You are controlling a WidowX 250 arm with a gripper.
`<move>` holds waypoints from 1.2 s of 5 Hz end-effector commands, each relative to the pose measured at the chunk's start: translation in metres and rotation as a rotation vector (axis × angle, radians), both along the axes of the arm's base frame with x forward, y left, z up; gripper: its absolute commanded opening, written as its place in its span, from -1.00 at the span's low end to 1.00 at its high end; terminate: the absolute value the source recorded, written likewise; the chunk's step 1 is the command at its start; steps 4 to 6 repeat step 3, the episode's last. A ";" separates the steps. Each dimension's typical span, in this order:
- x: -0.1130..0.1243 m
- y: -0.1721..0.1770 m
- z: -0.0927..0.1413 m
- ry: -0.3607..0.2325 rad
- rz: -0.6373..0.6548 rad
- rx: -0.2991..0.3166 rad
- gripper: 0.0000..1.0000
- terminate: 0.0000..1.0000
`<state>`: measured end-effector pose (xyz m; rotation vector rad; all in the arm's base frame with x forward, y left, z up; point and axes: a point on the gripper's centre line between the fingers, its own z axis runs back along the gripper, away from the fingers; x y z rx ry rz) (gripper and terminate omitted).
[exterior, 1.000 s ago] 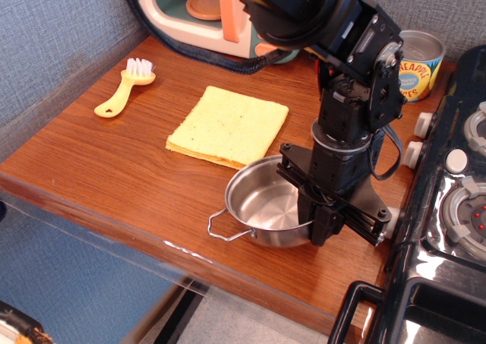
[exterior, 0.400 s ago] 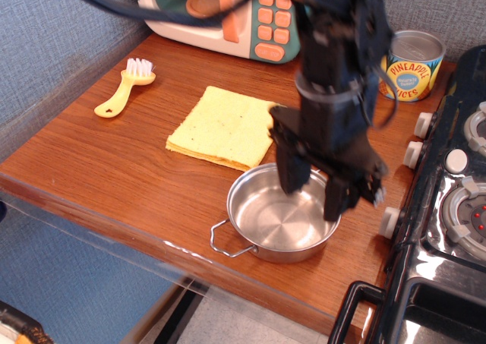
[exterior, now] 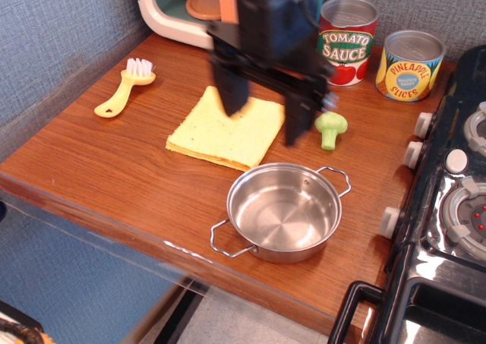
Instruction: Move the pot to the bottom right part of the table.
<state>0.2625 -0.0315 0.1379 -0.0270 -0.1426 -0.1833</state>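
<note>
Pot [exterior: 282, 213] rests near table [exterior: 114, 169] front edge, right side. Gripper [exterior: 262, 108] above, well clear, fingers apart, empty.

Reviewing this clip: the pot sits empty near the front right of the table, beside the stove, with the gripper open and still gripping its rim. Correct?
Not quite. In the observation.image view the gripper is open but clear of the pot, raised over the yellow cloth. The pot does sit empty near the table's front right, beside the stove.
</note>
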 end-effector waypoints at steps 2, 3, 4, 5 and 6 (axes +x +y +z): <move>-0.003 0.040 0.017 -0.021 0.088 -0.016 1.00 -1.00; -0.003 0.040 0.017 -0.021 0.088 -0.016 1.00 1.00; -0.003 0.040 0.017 -0.021 0.088 -0.016 1.00 1.00; -0.003 0.040 0.017 -0.021 0.088 -0.016 1.00 1.00; -0.003 0.040 0.017 -0.021 0.088 -0.016 1.00 1.00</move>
